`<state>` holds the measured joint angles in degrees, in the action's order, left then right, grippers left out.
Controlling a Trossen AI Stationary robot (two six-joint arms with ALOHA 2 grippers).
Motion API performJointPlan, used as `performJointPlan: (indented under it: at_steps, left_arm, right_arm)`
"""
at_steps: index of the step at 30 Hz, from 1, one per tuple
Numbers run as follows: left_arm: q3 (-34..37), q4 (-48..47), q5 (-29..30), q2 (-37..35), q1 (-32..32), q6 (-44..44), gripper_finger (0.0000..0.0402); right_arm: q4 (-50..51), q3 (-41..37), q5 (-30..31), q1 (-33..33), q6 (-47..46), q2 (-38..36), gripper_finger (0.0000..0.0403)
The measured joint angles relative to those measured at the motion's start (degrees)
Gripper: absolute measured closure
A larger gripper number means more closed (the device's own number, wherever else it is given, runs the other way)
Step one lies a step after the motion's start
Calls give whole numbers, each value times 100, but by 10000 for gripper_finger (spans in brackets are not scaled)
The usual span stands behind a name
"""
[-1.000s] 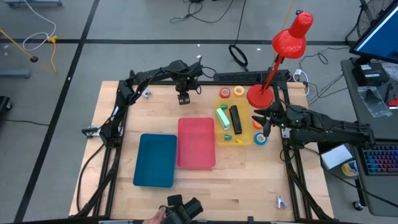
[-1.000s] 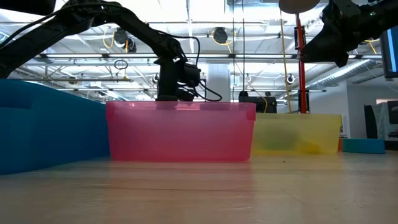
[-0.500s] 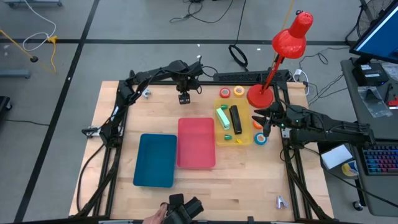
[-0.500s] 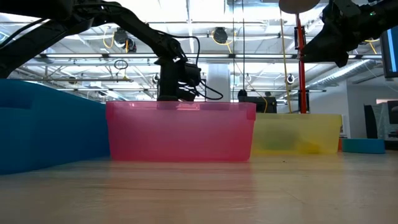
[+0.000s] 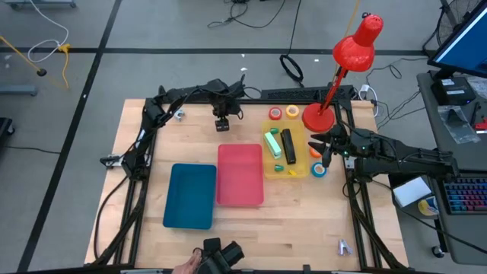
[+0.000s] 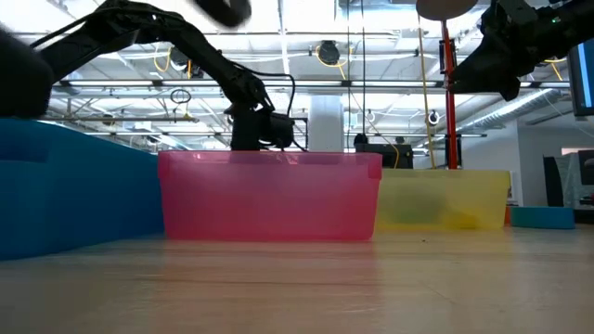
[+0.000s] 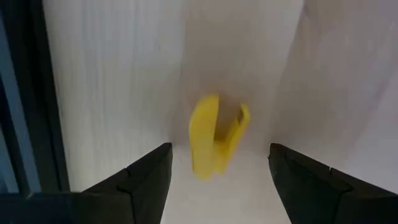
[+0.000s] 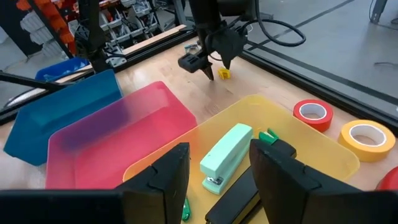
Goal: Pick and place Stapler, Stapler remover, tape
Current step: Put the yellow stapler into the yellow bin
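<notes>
Left claw open and empty above a small yellow staple remover on the bare counter behind the pink tray; right claw parted, empty, over the yellow tray. Mint stapler, black stapler in yellow tray; red tape, yellow tape on counter. Pink and blue tray look empty, but yellow tray already holds several things.
</notes>
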<state>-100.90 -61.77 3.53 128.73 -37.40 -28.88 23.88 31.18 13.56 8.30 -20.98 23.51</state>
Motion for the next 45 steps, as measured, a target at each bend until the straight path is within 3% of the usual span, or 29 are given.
performJointPlan:
  at_steps: [15,21,30,33,40,45]
  left_arm:
    - [244,846,-5,-31,0,-135,148]
    - [244,891,-177,-22,-3,-203,209]
    - [242,830,-162,-17,-3,16,342]
    - [184,729,-173,-11,-3,76,350]
    - [-725,-300,-273,29,55,498,350]
    - [-1873,-669,-1016,22,397,828,342]
  right_arm:
    - [-2,0,9,1,-454,0,244]
    - [-2,0,-4,2,-561,0,244]
    - [-2,0,-7,2,-561,0,247]
    - [-2,0,-9,2,-561,0,246]
    - [-2,0,-9,2,-552,0,247]
    - [-2,0,-9,2,-539,2,248]
